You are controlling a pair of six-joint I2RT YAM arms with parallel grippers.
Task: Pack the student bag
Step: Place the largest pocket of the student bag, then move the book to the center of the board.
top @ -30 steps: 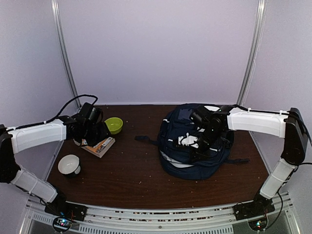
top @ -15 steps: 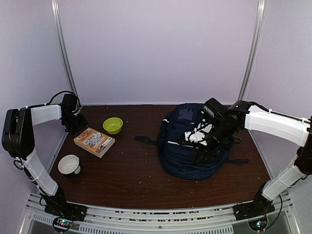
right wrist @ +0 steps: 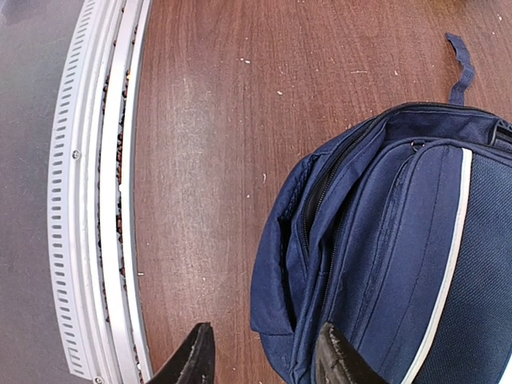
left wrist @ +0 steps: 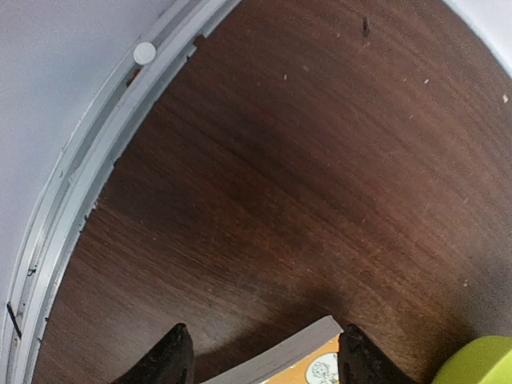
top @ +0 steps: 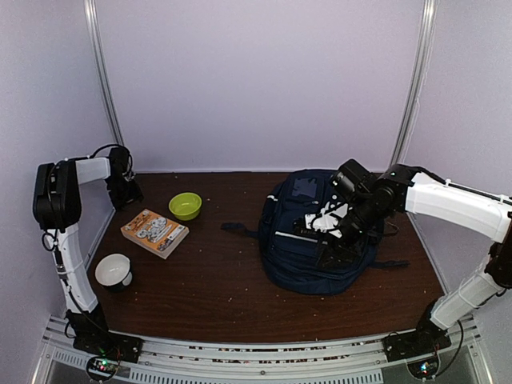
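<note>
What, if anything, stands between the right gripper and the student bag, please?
Nothing visible does. The right gripper hangs just over an edge of the student bag, its jaws open and empty, and no other object lies between them.

Lab test cell, that's where I'm working: plain lilac panels (top: 256,80) box me in on three sides, aluminium posts (top: 105,80) stand in the corners, and my dark wood bench (top: 224,280) ends in a slotted metal rail (top: 256,356) carrying my bolted arm bases (top: 108,346).
</note>
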